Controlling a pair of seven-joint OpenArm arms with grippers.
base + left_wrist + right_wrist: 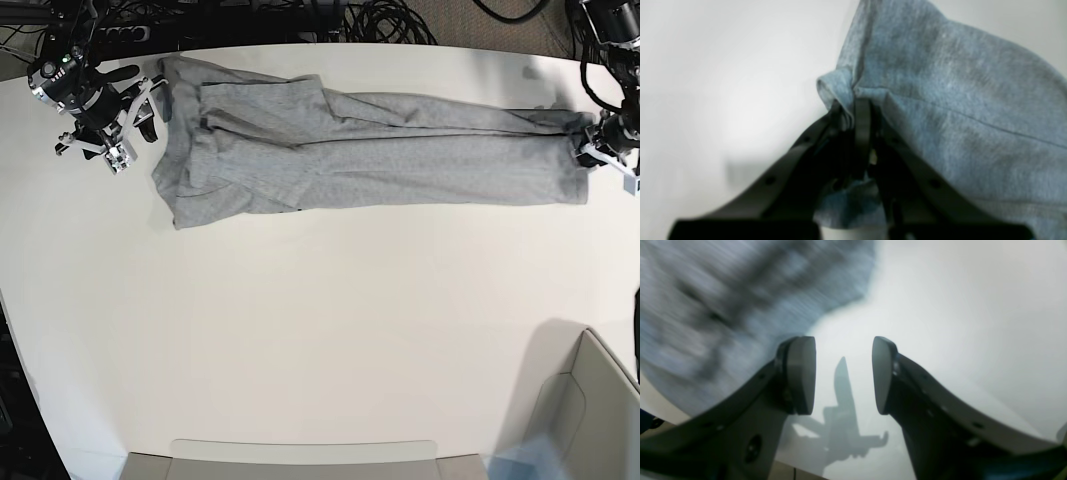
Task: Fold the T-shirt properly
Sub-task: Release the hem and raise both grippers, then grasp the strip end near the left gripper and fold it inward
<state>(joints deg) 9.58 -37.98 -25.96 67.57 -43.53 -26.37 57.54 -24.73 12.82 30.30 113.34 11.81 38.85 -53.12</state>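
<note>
The heather-grey T-shirt (pixel 370 155) lies stretched in a long band across the far part of the white table (pixel 320 320), plain side up; no lettering shows. My left gripper (pixel 590 146) is at the shirt's right end, shut on a bunched edge of the cloth. In the left wrist view the black fingers (pixel 862 123) pinch a fold of the T-shirt (pixel 940 100). My right gripper (pixel 135 118) is at the shirt's left end, just beside the cloth. In the right wrist view this gripper (pixel 843 373) is open and empty, with the blurred T-shirt (pixel 723 306) at upper left.
Grey bins stand at the table's near edge (pixel 300 458) and near right corner (pixel 590 420). Black cables (pixel 380 18) lie behind the far edge. The table's left edge shows at the near left, away from my right arm.
</note>
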